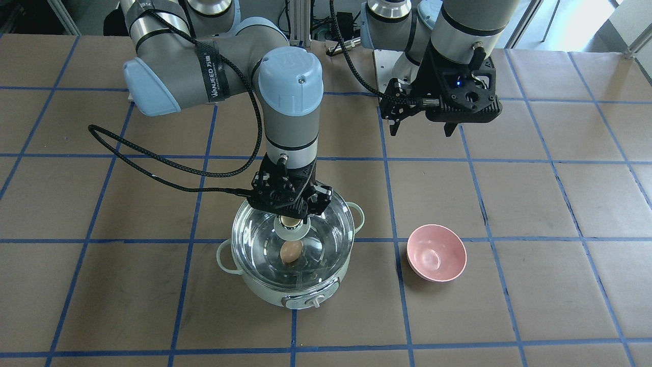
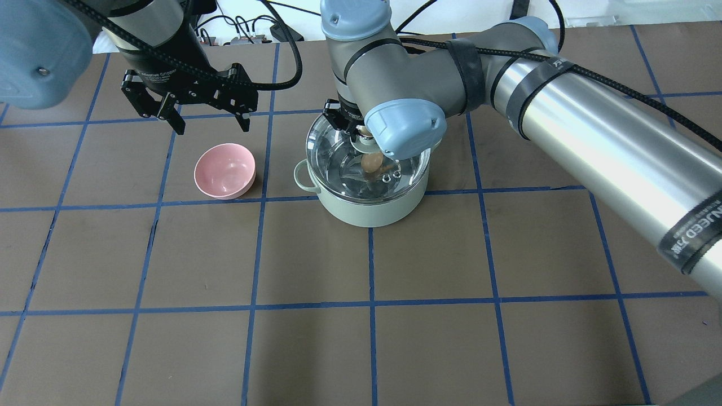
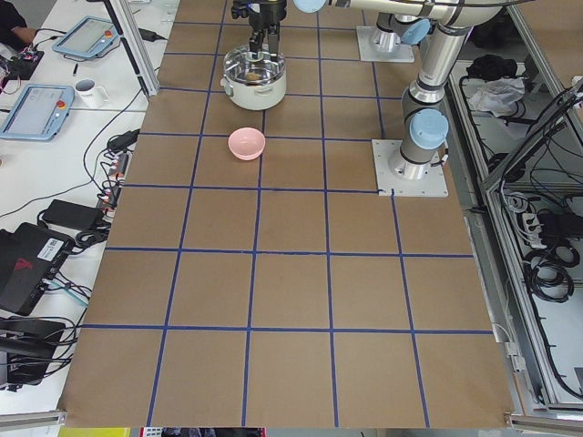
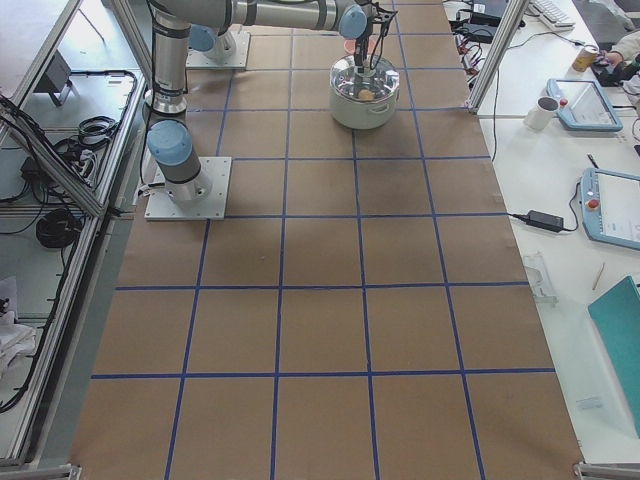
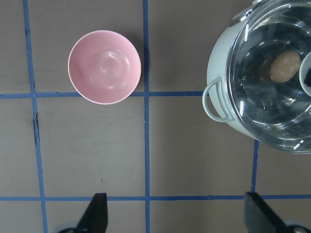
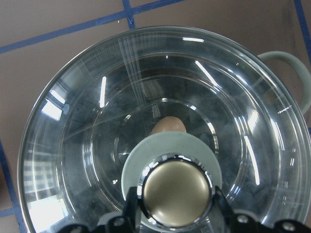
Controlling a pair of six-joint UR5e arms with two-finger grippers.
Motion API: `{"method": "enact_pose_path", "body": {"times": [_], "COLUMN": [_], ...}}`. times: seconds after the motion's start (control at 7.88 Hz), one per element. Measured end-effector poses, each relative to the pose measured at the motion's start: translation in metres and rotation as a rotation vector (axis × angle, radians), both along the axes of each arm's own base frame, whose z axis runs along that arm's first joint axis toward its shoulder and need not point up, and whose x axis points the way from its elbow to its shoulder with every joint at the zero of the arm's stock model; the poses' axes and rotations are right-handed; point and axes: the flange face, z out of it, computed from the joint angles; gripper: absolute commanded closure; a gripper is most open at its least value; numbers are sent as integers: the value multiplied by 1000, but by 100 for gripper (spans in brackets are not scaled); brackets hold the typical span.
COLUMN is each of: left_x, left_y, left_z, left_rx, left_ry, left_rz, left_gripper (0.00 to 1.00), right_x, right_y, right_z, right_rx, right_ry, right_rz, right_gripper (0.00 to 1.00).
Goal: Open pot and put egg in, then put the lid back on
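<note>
The pale mint-green pot point(image 1: 265, 290) stands on the table with the clear glass lid point(image 1: 326, 229) seated on its rim. The tan egg point(image 1: 291, 251) lies inside on the steel bottom, seen through the glass, and also shows in the right wrist view point(image 6: 167, 125). My right gripper point(image 1: 291, 220) comes straight down over the lid's centre, its fingers closed on either side of the beige knob point(image 6: 175, 193). My left gripper point(image 1: 422, 128) is open and empty, hovering above the table beyond the pink bowl, clear of the pot point(image 5: 214, 63).
An empty pink bowl point(image 1: 436, 253) sits on the table on the robot's left of the pot, a short gap between them; it shows in the left wrist view point(image 5: 104, 67). Brown paper with a blue tape grid covers the table point(image 2: 361, 338).
</note>
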Motion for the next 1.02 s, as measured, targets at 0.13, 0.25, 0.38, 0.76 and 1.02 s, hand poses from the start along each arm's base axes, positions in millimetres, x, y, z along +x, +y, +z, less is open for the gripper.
{"method": "enact_pose_path", "body": {"times": [0.13,0.25,0.38,0.76,1.02], "left_x": [0,0,0,0,0], "left_y": [0,0,0,0,0], "left_z": [0,0,0,0,0], "left_rx": [0,0,0,0,0], "left_ry": [0,0,0,-1,-1], "left_rz": [0,0,0,0,0], "left_gripper": [0,0,0,0,0], "right_x": [1,0,0,-1,-14], "right_y": [0,0,0,1,-7], "right_z": [-1,-3,-5,-6,6], "right_rx": [3,5,7,7,-4], "right_ry": [-5,-3,2,9,-1], "right_rz": [-1,2,5,12,20], "right_gripper": [42,40,35,0,0]}}
